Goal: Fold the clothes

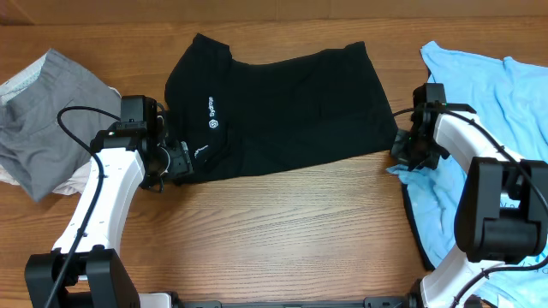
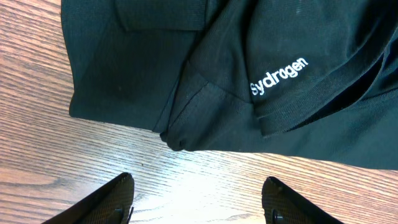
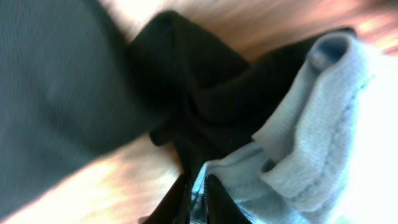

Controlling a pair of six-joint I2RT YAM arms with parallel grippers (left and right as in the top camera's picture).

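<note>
Black tee ahead of L end effector (released); R end effector clenches blue tee.

White shells over black joints cover my left arm and right arm; a black cable loops alongside; my fingers are dark and tapered.

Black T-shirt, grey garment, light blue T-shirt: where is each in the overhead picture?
black T-shirt (image 1: 291, 111), overhead view, its folded body.
grey garment (image 1: 38, 145), overhead view, its middle.
light blue T-shirt (image 1: 514, 85), overhead view, its upper part.
</note>
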